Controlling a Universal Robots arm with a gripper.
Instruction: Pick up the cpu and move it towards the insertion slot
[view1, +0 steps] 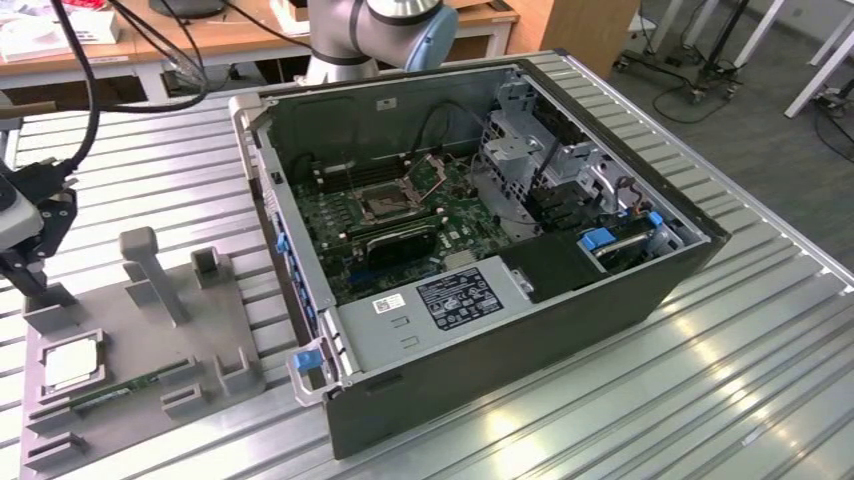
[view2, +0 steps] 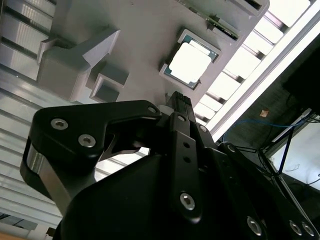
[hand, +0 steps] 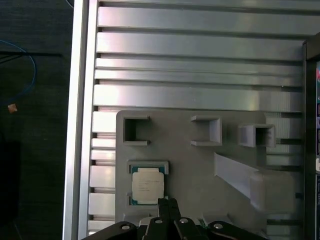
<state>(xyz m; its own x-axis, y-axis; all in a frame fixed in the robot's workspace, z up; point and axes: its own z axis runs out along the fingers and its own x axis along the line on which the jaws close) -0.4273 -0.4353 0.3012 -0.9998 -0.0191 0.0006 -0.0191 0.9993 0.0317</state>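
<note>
Gripper (hand: 167, 202) nr cpu (hand: 147, 185) in tray (hand: 192, 167)

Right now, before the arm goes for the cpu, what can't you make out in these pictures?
The cpu: in the first wrist view the gripper covers one corner of it.
The insertion slot: in the exterior view its dark centre is too small to show what is inside.
The memory stick: in the second wrist view the picture's edge cuts off one end.
The gripper: in the exterior view the picture's edge cuts off part of it.
</note>
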